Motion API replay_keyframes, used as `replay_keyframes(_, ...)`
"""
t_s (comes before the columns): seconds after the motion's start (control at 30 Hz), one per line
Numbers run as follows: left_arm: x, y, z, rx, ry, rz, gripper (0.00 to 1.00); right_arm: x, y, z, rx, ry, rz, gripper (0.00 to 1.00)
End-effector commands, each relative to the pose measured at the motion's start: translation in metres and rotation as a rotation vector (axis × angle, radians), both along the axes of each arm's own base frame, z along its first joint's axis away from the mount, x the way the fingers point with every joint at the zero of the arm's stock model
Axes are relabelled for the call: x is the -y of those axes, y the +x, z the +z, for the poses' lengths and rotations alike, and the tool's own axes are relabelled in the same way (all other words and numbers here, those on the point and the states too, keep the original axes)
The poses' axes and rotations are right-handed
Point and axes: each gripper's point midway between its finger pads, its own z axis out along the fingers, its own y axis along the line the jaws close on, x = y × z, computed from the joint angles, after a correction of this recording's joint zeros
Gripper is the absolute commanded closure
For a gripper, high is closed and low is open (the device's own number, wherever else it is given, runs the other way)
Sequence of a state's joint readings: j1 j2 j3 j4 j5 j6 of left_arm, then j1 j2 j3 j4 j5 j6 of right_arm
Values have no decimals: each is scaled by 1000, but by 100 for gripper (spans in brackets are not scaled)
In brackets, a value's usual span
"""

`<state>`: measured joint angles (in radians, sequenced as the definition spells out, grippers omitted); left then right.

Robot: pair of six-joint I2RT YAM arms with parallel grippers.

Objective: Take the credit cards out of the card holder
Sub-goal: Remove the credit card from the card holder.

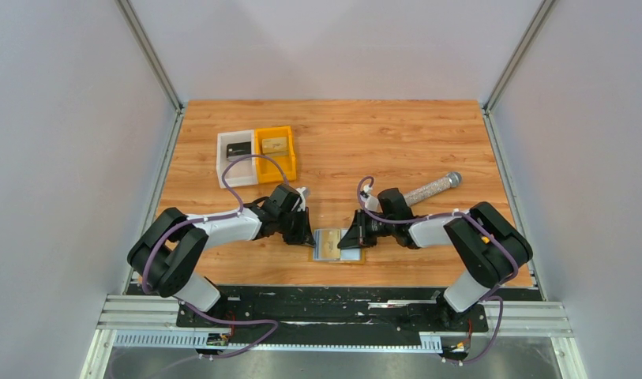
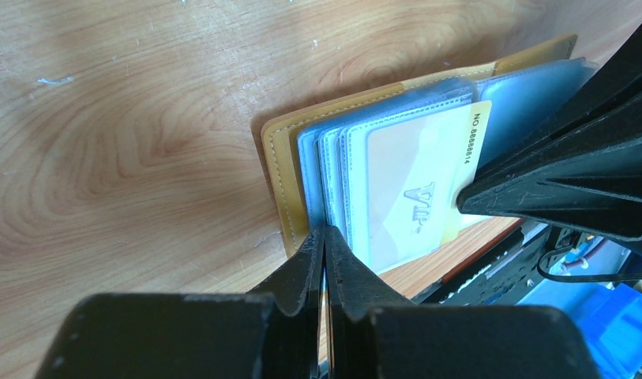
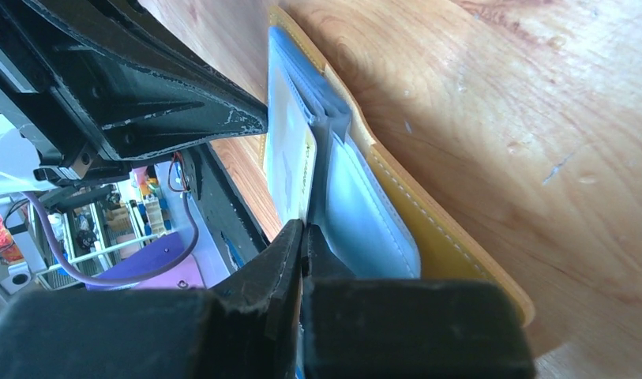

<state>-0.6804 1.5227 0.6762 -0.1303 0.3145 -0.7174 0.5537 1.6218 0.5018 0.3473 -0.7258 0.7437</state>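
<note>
Now both grippers bite into the open card holder (image 1: 339, 245) from opposite sides.

Mustard-tan with pale stitching, the holder lies flat on the wooden table (image 1: 396, 142) between the two sets of fingertips. Its light-blue panels face up and its clear plastic sleeves (image 2: 333, 158) are stacked on top. The left gripper (image 2: 325, 230) is clenched on the sleeves' edge right at its tips. The right gripper (image 3: 303, 229) is pinched tight on the yellow end of a cream card (image 2: 404, 189) printed with a number.
</note>
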Motion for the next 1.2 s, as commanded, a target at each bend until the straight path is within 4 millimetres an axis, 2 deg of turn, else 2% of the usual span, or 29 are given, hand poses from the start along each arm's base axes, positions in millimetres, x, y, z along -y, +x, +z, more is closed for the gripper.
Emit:
replay_keyframes(0.0,-14,-4,-17,-15,88,2,91,3,-5,-3,12,11,51,100)
replay_keyframes(0.23,-14,-4,-16,-14,89,3,91,3,-7,1,18,28,76,100)
replay_keyframes(0.8,-14,-5,-14,-18,84,0,91,36,1,10,5,-2,2,100)
replay_keyframes(1.0,-9,-7,-7,-21,48,5,90,44,3,18,15,-25,-21,100)
replay_keyframes(1.17,0,-4,11,-6,0,-11,81,46,5,34,50,-13,-15,100)
